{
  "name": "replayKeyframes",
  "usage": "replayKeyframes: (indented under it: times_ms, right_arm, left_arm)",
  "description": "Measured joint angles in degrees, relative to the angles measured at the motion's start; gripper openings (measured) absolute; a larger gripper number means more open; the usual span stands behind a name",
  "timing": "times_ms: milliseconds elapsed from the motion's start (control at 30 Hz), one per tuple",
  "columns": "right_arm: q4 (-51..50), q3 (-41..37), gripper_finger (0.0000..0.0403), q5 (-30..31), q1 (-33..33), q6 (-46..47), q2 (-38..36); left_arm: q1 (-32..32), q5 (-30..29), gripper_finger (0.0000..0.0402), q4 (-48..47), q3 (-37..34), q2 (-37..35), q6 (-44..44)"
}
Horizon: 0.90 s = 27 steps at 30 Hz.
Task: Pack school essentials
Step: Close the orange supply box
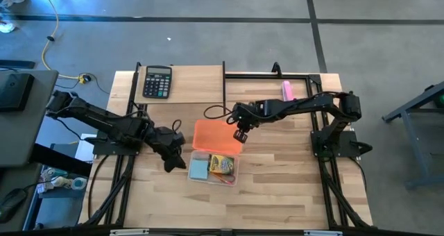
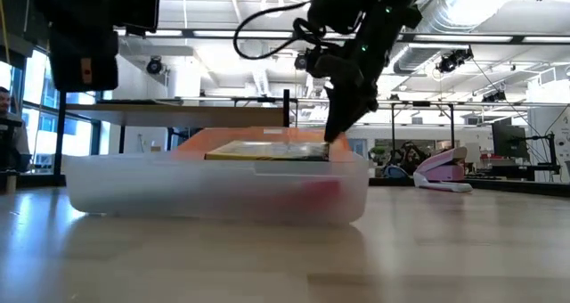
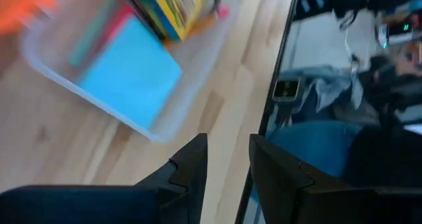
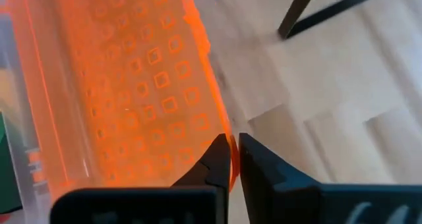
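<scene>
A clear plastic box (image 1: 214,168) stands on the table's middle. In it lie a light-blue notepad (image 3: 135,76), a yellow-green box (image 1: 222,164) and red items. Its orange lid (image 1: 215,135) stands open over the box's far side. My right gripper (image 1: 241,134) is shut on the lid's right edge. My left gripper (image 1: 173,161) hovers just left of the box, pointing slantwise down, its fingers (image 3: 188,174) a little apart with nothing between them. My right gripper pinches the orange lid's right edge (image 4: 226,145) between its two fingers. The fingers come slanting down from the table's right side. The lid is held up off the table behind the box, about level with the box's rim (image 2: 267,151).
A black calculator (image 1: 157,81) lies at the far left of the table. A pink oblong bar (image 1: 287,90) lies at the far right, near a black frame rail (image 1: 277,74). Bare wood lies in front of the box. A person sits beyond the table's left edge.
</scene>
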Motion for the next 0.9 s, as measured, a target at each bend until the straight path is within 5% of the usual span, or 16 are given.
replayKeyframes:
  times_ms: [233,600,900]
  right_arm:
    - [-4.18,4.17,0.0011,5.65,0.41,-1.2,0.0]
    - [-5.19,5.32,0.0011,9.74,0.67,-4.1,-0.02]
    - [-5.21,5.32,0.0011,13.44,1.49,-8.19,-0.02]
  left_arm:
    - [-4.33,2.85,0.0101,1.65,-0.01,4.72,-0.44]
    - [-8.32,2.85,0.0101,16.75,0.0,15.52,-0.09]
    - [-9.11,-1.82,0.0101,21.04,-0.02,24.21,1.63]
